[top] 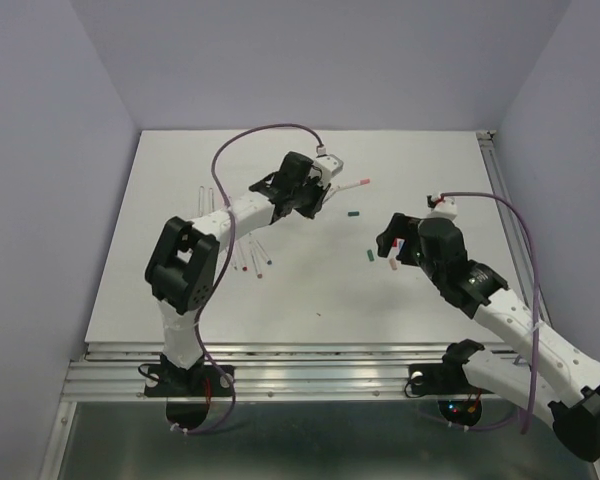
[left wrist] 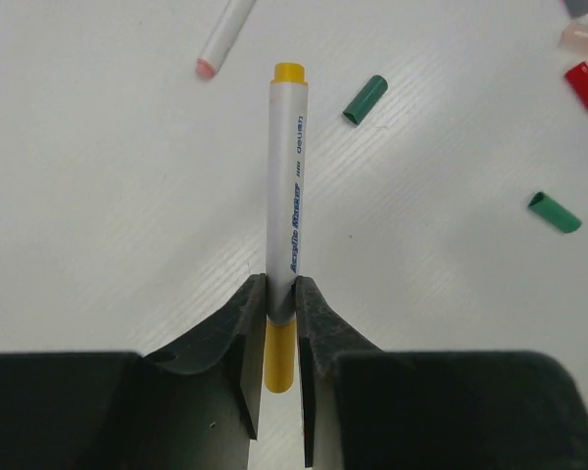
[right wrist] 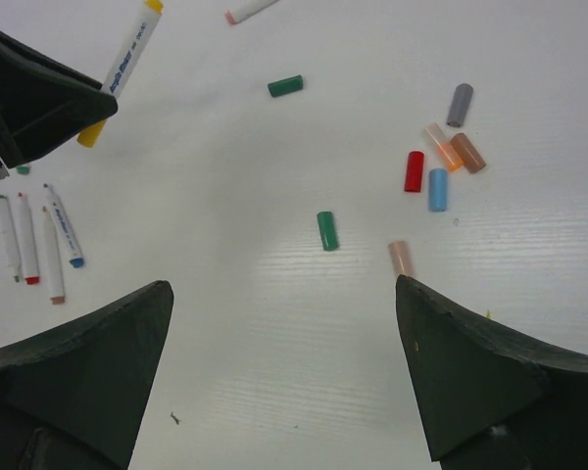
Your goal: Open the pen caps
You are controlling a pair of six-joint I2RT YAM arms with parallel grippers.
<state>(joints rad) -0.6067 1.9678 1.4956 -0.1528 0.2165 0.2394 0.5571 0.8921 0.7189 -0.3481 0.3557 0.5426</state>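
Holding: your left claw [left wrist: 279, 291] pinches the yellow marker [left wrist: 286, 176].
Right claw [right wrist: 282, 287]: wide open, empty.
Yellow cap [left wrist: 279, 362]: likely light, slick; grab at 6 o'clock.

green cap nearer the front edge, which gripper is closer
Right. The right gripper is open right beside the green cap; the left gripper is farther back, shut on a yellow pen.

Left gripper [top: 318, 190] hovers far-centre, a pink-tipped pen [top: 354, 185] beside it. Two green caps [top: 353, 213] lie on the table [top: 430, 160] between it and the right gripper [top: 395, 242].
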